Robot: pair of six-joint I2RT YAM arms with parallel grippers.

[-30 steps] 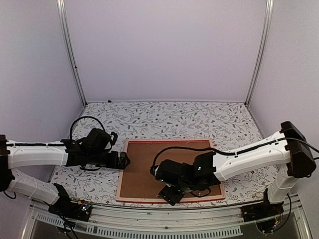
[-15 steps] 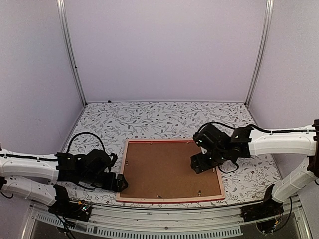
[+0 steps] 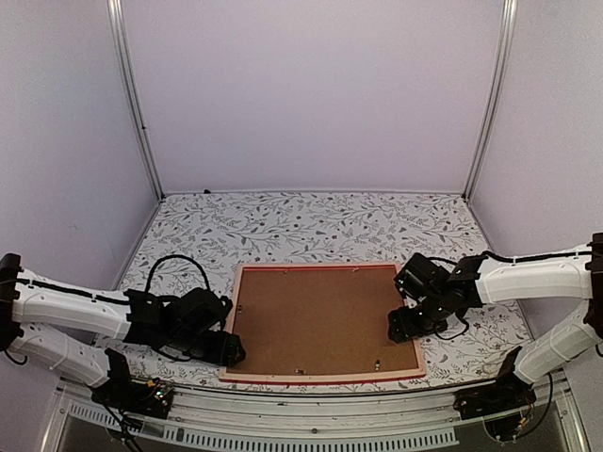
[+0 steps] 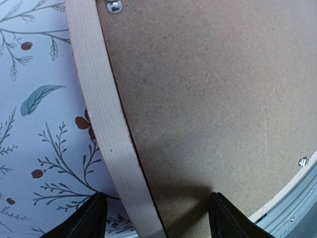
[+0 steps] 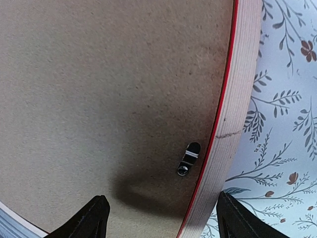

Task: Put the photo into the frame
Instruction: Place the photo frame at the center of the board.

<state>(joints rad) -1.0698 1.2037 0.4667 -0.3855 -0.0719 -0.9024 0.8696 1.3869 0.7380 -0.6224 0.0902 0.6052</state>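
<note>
The frame [image 3: 321, 267] lies face down on the table, pale wood rails up with a thin red edge showing. The plain brown backing board [image 3: 320, 318] fills it. The photo is hidden from view. My left gripper [image 3: 230, 349] is open and empty, low over the frame's left rail [image 4: 106, 124] near the front left corner, one finger on each side of the rail. My right gripper [image 3: 401, 326] is open and empty, straddling the right rail [image 5: 238, 99] beside a small metal retaining clip [image 5: 189, 157].
The floral-patterned table [image 3: 320, 221] runs behind and beside the frame. More small clips sit on the board's edges [image 4: 114, 6]. The table's metal front edge [image 3: 311, 414] lies just past the frame's near rail. White walls enclose three sides.
The right gripper swung from the board's front middle out to the right rail. The left gripper drew back from the left rail's middle to the front left corner.
</note>
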